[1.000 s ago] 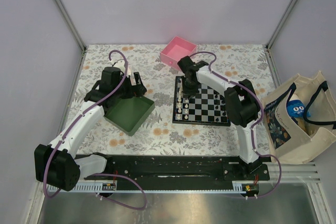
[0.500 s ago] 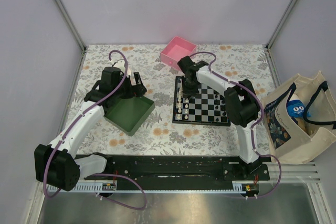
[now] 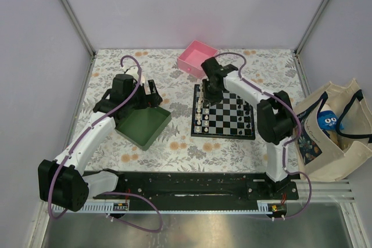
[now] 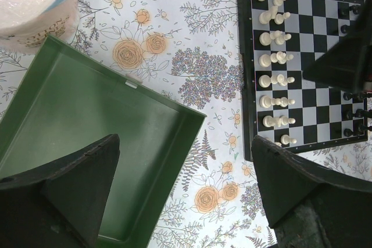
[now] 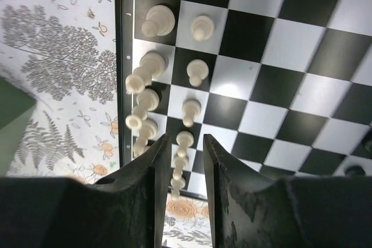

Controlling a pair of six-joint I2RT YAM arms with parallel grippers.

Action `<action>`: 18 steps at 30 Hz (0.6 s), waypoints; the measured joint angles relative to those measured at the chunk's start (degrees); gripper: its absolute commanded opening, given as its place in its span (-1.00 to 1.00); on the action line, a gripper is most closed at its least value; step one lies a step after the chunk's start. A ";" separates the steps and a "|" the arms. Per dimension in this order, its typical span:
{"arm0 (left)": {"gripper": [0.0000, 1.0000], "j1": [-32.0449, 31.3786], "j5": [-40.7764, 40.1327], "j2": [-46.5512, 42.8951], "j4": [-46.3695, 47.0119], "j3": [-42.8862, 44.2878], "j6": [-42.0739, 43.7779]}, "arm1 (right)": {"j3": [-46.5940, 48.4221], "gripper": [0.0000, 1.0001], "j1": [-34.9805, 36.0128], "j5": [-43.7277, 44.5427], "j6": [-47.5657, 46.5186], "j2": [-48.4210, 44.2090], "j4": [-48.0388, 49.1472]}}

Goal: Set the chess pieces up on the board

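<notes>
The board [image 3: 224,136] lies right of centre, with cream-white chess pieces [image 3: 200,114] in two columns along its left side and black ones [image 3: 249,112] on its right side. My right gripper [image 3: 211,89] hovers over the board's far left part. In the right wrist view its jaws [image 5: 186,139] stand a little apart above the white pawn column [image 5: 190,111], touching none of them. My left gripper [image 4: 185,140] is wide open and empty over the green tray's [image 4: 87,114] right rim. The left wrist view shows the board [image 4: 317,56] and its white pieces [image 4: 273,56].
The green tray [image 3: 142,125] sits left of the board. A pink box [image 3: 196,57] stands behind the board. A tote bag [image 3: 331,132] leans off the table's right edge. A plastic-wrapped white roll [image 4: 32,1] lies beyond the tray.
My right gripper's jaws have spread apart, and that arm has risen slightly over the board. The left arm has not moved.
</notes>
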 measured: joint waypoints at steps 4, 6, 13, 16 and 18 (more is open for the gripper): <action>0.98 0.00 -0.26 0.00 0.00 0.00 0.00 | -3.30 -0.14 -2.32 0.02 0.00 -7.48 0.76; 0.98 0.00 -0.55 0.00 0.00 0.00 0.00 | -5.01 -0.13 -4.07 0.07 0.02 -11.21 1.16; 0.98 0.00 -1.16 0.00 0.00 0.00 0.00 | -12.24 -0.13 -11.93 0.31 0.07 -21.00 3.78; 0.98 0.00 -1.29 0.00 0.00 0.00 0.00 | -15.13 -0.06 -14.67 0.68 0.11 -22.67 4.33; 0.98 0.00 -1.33 0.00 0.00 0.00 -0.02 | -16.94 0.05 -16.28 0.68 0.26 -23.61 4.83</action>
